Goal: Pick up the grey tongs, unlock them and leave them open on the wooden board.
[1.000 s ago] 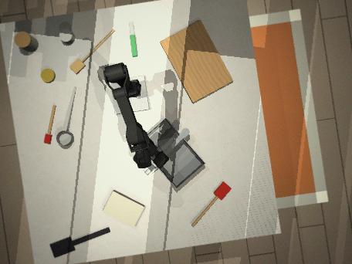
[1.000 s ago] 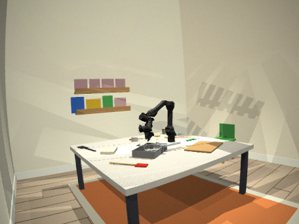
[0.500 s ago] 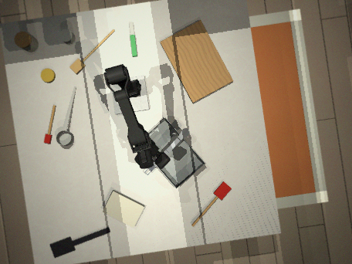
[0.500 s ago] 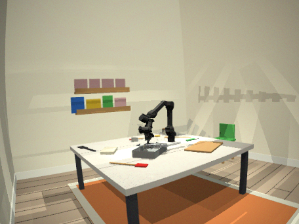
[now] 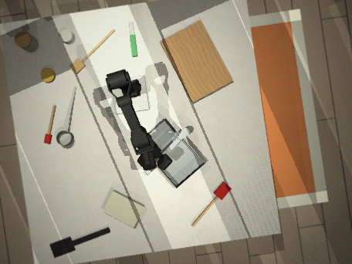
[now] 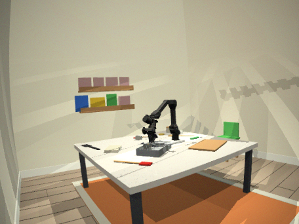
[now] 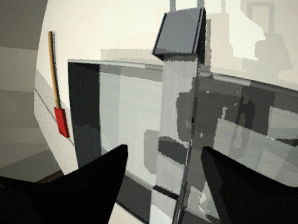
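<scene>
The grey tongs [image 5: 180, 140] [image 7: 177, 95] lie across the roasting tin [image 5: 183, 167] [image 6: 149, 151] [image 7: 84, 115]. In the wrist view their dark hinge block and wire loop lie past the tin's far rim; in the top view their light other end reaches over the upper right rim. My gripper [image 7: 165, 151] [image 6: 151, 140] is open, pointing down over the tin. In the wrist view its fingertips stand on either side of the tongs' body, with space on both sides. Their height relative to the tongs is hard to tell. The wooden board [image 5: 198, 62] [image 6: 208, 145] has nothing on it.
A red-headed spatula [image 5: 222, 191] [image 6: 145, 163] [image 7: 61, 122] lies beside the tin. A pale block [image 5: 123, 208] [image 6: 113, 149] and a black spatula [image 5: 62, 247] lie toward one table edge. A green-handled tool [image 5: 133, 45] lies near the board. A ladle [image 5: 66, 138] lies at the left.
</scene>
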You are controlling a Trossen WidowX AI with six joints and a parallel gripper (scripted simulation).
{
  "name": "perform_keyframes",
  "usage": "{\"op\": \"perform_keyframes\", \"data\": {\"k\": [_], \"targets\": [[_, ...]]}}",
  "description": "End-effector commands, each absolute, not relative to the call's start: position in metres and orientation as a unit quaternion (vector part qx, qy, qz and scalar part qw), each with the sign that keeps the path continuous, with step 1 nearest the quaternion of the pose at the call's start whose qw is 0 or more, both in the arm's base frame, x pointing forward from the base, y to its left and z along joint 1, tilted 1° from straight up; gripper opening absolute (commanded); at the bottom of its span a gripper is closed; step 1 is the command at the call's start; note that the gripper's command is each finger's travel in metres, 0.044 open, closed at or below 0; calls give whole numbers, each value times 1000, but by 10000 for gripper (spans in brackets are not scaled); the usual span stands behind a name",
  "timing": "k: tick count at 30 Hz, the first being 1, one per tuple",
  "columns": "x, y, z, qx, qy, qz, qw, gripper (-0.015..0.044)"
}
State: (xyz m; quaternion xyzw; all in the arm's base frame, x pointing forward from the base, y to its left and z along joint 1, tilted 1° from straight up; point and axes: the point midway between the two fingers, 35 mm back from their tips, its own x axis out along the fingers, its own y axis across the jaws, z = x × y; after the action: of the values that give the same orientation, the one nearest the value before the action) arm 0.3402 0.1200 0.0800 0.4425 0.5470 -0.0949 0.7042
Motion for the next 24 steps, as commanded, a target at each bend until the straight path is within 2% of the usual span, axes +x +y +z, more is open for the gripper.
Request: {"op": "perform_keyframes", "data": {"k": [1, 24], "targets": [[342, 122, 69, 441, 550, -101, 702, 260], [352, 134, 39, 442, 550, -100, 702, 260]]}}
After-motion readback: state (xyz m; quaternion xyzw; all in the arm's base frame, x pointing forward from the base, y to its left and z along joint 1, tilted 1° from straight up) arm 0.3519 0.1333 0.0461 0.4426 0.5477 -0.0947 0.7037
